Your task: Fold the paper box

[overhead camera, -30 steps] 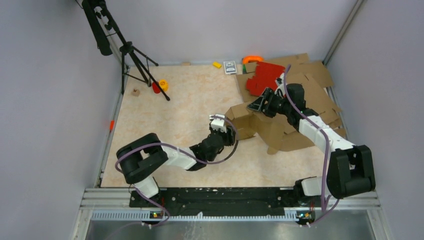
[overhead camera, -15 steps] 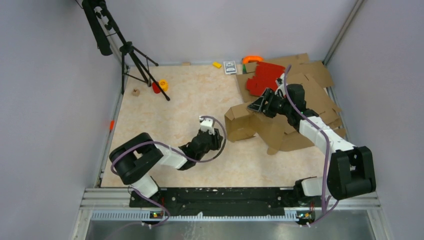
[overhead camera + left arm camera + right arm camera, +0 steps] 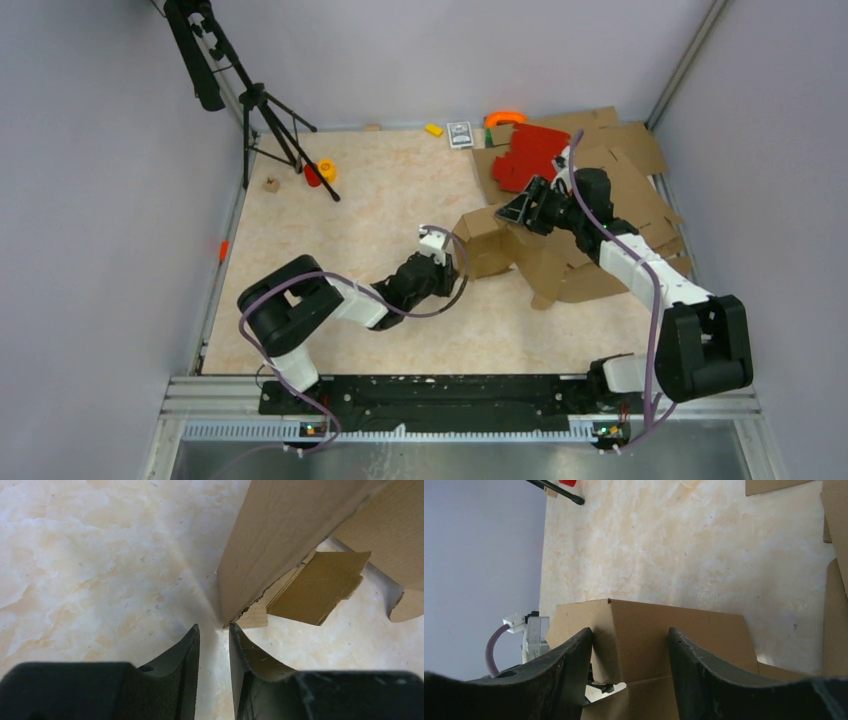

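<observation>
- Paper box (image 3: 492,243) sits half-formed on the marble-pattern table (image 3: 350,220). Its walls stand up, and its right side rests over a pile of flat brown cardboard sheets (image 3: 625,160).
- Left gripper (image 3: 452,268) is low at the box's near-left corner, pointing into it.
- In the left wrist view, the left gripper (image 3: 214,630) has its fingers (image 3: 185,670) drawn close with a thin slit between them, and nothing is in the slit. The box wall's (image 3: 280,545) bottom corner is just beyond the tips. I can't tell if it touches.
- In the same view, a darker cardboard flap (image 3: 317,587) shows under the box's raised edge. I can't say whether it belongs to the box.
- Right gripper (image 3: 520,208) is at the box's far top edge, reaching in from the box's right.
- In the right wrist view, the right gripper (image 3: 630,632) has its fingers (image 3: 574,670) spread wide, and a box panel (image 3: 649,630) with a vertical crease runs across the gap. I can't tell whether the pads are actually clamping cardboard.
- Red cardboard sheets (image 3: 530,155) lie behind the box, on top of the brown pile.
- An orange ring (image 3: 505,118), a small printed pack (image 3: 460,134) and a yellow block (image 3: 433,129) are further behind the box, at the back wall.
- A black tripod (image 3: 265,110) stands well to the box's far left, with a red-and-yellow item (image 3: 322,172) and a small wooden cube (image 3: 271,184) at its feet.
</observation>
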You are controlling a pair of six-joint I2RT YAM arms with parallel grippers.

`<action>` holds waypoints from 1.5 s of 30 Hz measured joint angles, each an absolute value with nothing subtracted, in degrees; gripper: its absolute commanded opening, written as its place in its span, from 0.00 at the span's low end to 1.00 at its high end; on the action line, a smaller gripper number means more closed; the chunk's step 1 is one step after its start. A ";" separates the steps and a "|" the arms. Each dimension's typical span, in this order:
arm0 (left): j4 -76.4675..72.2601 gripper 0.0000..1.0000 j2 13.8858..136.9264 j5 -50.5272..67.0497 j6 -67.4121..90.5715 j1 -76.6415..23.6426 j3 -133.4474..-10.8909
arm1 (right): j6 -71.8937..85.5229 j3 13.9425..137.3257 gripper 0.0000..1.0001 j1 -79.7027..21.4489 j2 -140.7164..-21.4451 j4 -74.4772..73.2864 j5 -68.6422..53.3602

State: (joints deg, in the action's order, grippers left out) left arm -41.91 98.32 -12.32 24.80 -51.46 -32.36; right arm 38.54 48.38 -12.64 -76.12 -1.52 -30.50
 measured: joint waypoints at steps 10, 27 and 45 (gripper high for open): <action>-41.93 0.28 100.36 -10.81 23.68 -51.46 -34.63 | 37.87 48.34 0.55 -12.62 -76.12 -1.13 -30.11; -43.40 0.70 103.42 -8.34 23.86 -51.29 -37.89 | 37.36 47.59 0.54 -12.62 -76.01 -0.93 -29.71; -37.19 0.65 104.66 -13.91 17.85 -56.58 -41.01 | 37.04 47.59 0.54 -12.60 -75.79 -1.58 -29.43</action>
State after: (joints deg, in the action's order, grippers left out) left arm -37.19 104.66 -13.91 17.85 -56.58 -41.01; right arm 37.04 47.59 -12.60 -75.79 -1.58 -29.43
